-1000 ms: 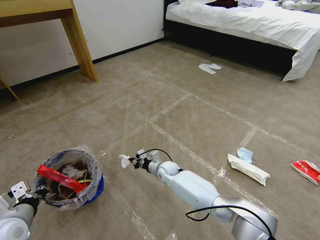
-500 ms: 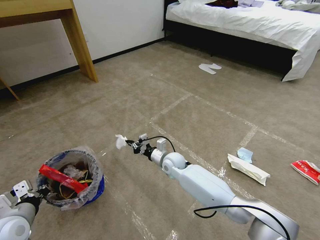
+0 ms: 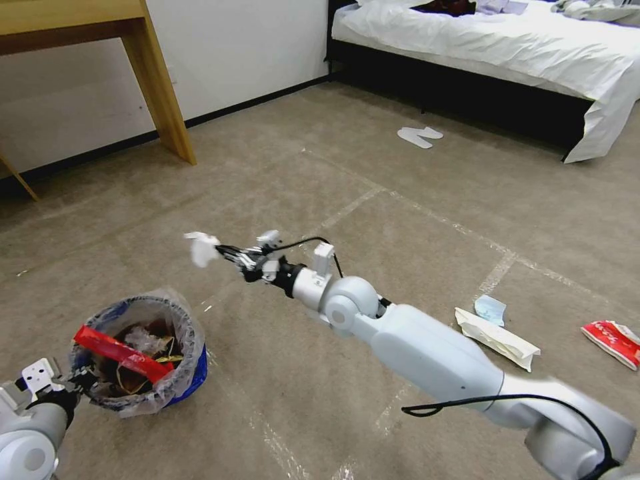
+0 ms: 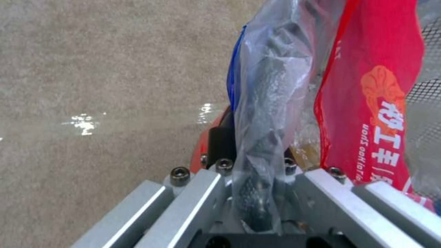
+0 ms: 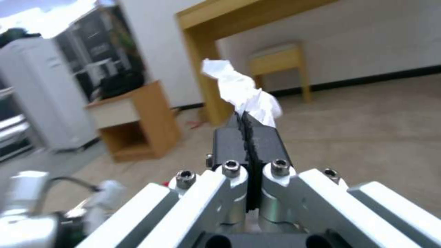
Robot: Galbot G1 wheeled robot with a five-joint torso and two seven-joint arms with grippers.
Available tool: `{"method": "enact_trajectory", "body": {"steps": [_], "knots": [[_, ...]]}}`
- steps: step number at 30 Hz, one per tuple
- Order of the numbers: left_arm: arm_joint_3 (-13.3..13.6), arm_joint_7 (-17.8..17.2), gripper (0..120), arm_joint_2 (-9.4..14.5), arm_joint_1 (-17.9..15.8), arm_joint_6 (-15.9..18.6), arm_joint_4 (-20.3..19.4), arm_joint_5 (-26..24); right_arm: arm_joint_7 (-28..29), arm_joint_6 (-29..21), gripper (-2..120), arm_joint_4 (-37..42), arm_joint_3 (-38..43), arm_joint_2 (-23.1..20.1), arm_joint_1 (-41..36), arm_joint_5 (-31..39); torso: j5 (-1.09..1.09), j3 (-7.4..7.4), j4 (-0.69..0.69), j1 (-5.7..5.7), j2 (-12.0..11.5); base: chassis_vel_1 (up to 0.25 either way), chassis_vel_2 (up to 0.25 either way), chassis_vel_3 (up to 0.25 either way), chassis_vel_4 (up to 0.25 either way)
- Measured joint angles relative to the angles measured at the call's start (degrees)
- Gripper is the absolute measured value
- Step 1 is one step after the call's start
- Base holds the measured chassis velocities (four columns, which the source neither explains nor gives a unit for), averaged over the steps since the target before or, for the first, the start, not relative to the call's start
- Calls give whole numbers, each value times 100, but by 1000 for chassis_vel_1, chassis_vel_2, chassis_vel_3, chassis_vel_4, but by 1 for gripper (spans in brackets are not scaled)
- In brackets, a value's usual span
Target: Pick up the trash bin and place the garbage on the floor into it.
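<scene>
The trash bin, a small round blue bucket lined with a crinkly clear plastic bag, hangs at the lower left of the head view above the beige carpet, gripped at its near rim by the left gripper. In the left wrist view the black fingers are closed tight on the bin's rim with the bag film pinched between them. Inside the bin lie a red wrapper strip with white lettering, propped across the opening, brown paper and a crumpled clear film.

Above and just beyond the bin, the right gripper reaches out from the long white right arm, its pads pressed together on a crumpled white tissue, held up in the air and apart from the bin. The right wrist view shows the tissue sticking out past the closed fingertips, with a wooden table leg and a small wooden stool behind.

More garbage lies on the carpet to the robot's right: a white packet, a blue mask touching its far end, and a red-white packet near the view's edge. Farther off, a pair of white slippers rests before a bed with white sheets; a wooden table stands against the wall at left.
</scene>
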Motion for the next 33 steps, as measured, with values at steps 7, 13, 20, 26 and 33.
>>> {"method": "enact_trajectory", "body": {"steps": [7, 13, 20, 26, 33], "knots": [[-71, -3, 1, 11, -7, -6, 2, -48, 446, -332, 0, 359, -1095, 141, 703, 421, 0, 0, 0, 0, 0, 0, 0, 0, 0], [-90, -3, 1, 67, -7, -15, 22, -75, 682, -584, 0, 415, -1425, 276, 897, 505, 0, 0, 0, 0, 0, 0, 0, 0, 0], [-108, -4, 1, 100, -5, -20, 21, -101, 779, -788, 0, 343, -1744, 381, 1041, 490, 0, 0, 0, 0, 0, 0, 0, 0, 0], [-109, -10, 1, 102, 0, -20, -6, -107, 772, -786, 0, 110, -1876, 538, 1081, 379, 0, 0, -1, 0, 0, 0, 0, 0, 0], [-110, -12, 1, 78, 37, -20, -118, -108, 766, -788, 0, -411, -2035, 832, 1135, 110, 0, 0, 0, 0, 0, 0, 0, 0, 0]]}}
